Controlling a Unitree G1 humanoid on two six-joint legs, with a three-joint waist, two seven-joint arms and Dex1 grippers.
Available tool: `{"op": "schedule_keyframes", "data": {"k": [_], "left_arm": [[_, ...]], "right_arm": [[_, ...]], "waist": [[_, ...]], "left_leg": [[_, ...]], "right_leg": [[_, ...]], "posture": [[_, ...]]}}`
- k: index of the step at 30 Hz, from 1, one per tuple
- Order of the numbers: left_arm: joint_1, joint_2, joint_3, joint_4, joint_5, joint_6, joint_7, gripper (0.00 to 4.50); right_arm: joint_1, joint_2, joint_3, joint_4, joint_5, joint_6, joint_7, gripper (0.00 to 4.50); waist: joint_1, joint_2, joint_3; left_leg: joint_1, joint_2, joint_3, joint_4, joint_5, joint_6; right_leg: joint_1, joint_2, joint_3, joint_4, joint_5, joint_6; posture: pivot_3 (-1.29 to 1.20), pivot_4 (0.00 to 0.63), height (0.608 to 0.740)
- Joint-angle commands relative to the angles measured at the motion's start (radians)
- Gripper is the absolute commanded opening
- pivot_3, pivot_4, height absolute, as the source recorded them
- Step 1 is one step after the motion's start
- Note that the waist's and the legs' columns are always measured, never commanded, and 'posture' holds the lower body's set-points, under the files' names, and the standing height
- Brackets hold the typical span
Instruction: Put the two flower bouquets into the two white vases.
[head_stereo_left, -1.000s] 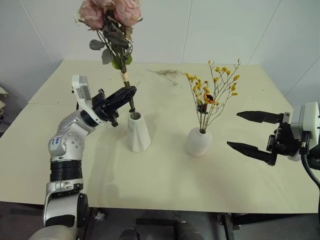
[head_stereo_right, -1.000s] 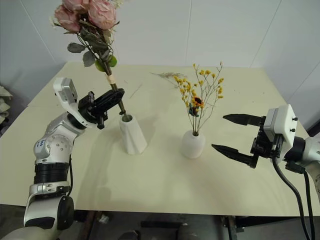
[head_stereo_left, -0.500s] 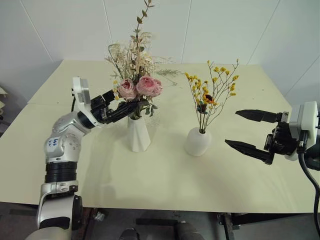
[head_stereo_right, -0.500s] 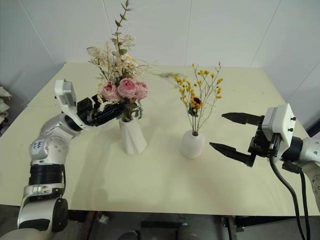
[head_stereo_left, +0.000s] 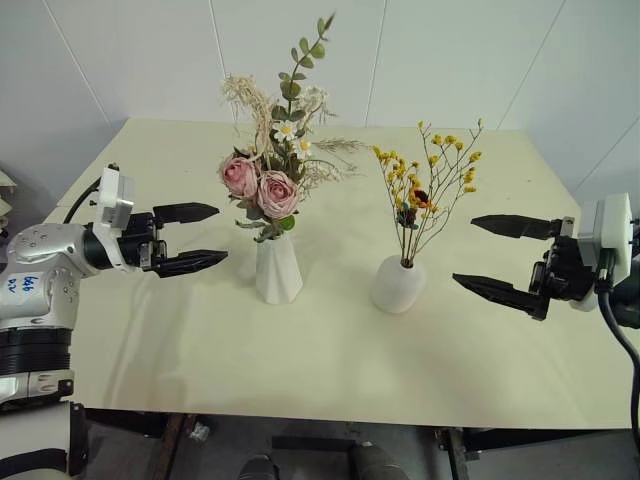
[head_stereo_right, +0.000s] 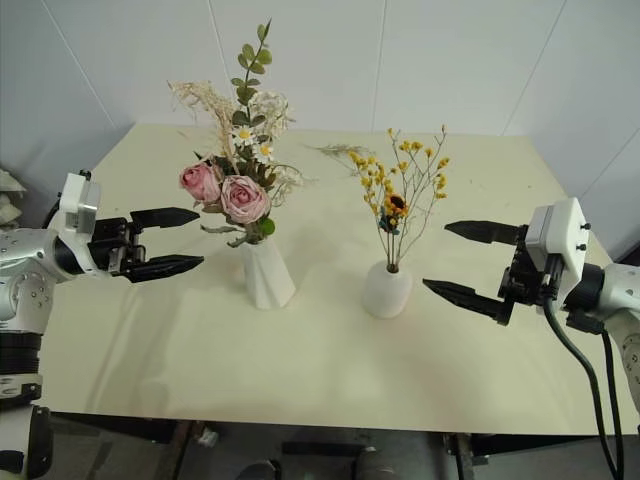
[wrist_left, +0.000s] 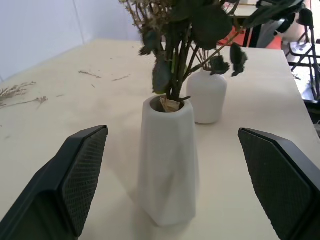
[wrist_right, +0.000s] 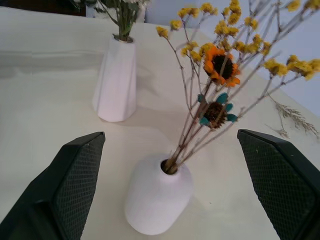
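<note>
The pink rose bouquet (head_stereo_left: 268, 170) stands upright in the taller twisted white vase (head_stereo_left: 277, 271), left of the table's middle. The sparse yellow-blossom bouquet (head_stereo_left: 425, 185) with an orange bloom stands in the short rounded white vase (head_stereo_left: 396, 284) to its right. My left gripper (head_stereo_left: 200, 237) hovers open a short way left of the tall vase, holding nothing. My right gripper (head_stereo_left: 497, 255) hovers open to the right of the short vase, empty. In the left wrist view the tall vase (wrist_left: 167, 160) sits between the black fingers (wrist_left: 82, 172). The right wrist view looks down on the short vase (wrist_right: 157, 196).
Loose dried twigs (head_stereo_left: 335, 146) lie at the back of the cream table (head_stereo_left: 330, 370). White wall panels rise behind it. Open tabletop stretches in front of both vases and toward the front edge.
My left gripper opened and let go of the rose bouquet, which slid down into the tall vase and now stands upright. The left gripper drew back to the left. The right gripper stayed put.
</note>
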Motion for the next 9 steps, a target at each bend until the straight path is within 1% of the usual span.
{"op": "schedule_keyframes", "data": {"k": [1, 4, 7, 9], "left_arm": [[-0.002, 0.023, 0.023, -0.047, -0.029, 0.020, -0.020, 4.46], [0.037, 0.042, 0.032, -0.051, -0.026, 0.019, -0.050, 4.46], [0.057, 0.036, 0.052, -0.070, -0.030, 0.018, -0.021, 4.46], [0.067, 0.043, 0.058, -0.087, -0.034, 0.026, -0.016, 4.46]], "right_arm": [[-0.004, -0.031, -0.017, 0.048, -0.030, -0.047, 0.058, 4.50], [-0.001, -0.022, -0.014, 0.058, -0.047, -0.064, 0.071, 4.50], [-0.022, -0.007, -0.001, 0.087, -0.059, -0.079, 0.078, 4.50], [-0.056, 0.007, 0.031, 0.115, -0.075, -0.100, 0.084, 4.50]], "waist": [[0.000, 0.000, 0.000], [-0.002, 0.000, 0.000], [-0.006, 0.000, 0.000], [-0.007, 0.000, 0.000]], "left_leg": [[0.000, 0.000, 0.000, 0.000, 0.000, 0.000], [0.000, 0.000, 0.000, 0.000, 0.000, 0.000], [0.000, 0.000, 0.000, 0.000, 0.000, 0.000], [0.000, 0.000, 0.000, 0.000, 0.000, 0.000]], "right_leg": [[0.000, 0.000, 0.000, 0.000, 0.000, 0.000], [0.000, 0.000, 0.000, 0.000, 0.000, 0.000], [-0.001, 0.000, 0.000, 0.001, 0.000, 0.000], [0.000, 0.000, 0.000, 0.001, 0.000, 0.000]], "posture": [[0.00, 0.150, 0.740], [0.00, 0.150, 0.740], [0.00, 0.150, 0.740], [0.00, 0.150, 0.740]]}}
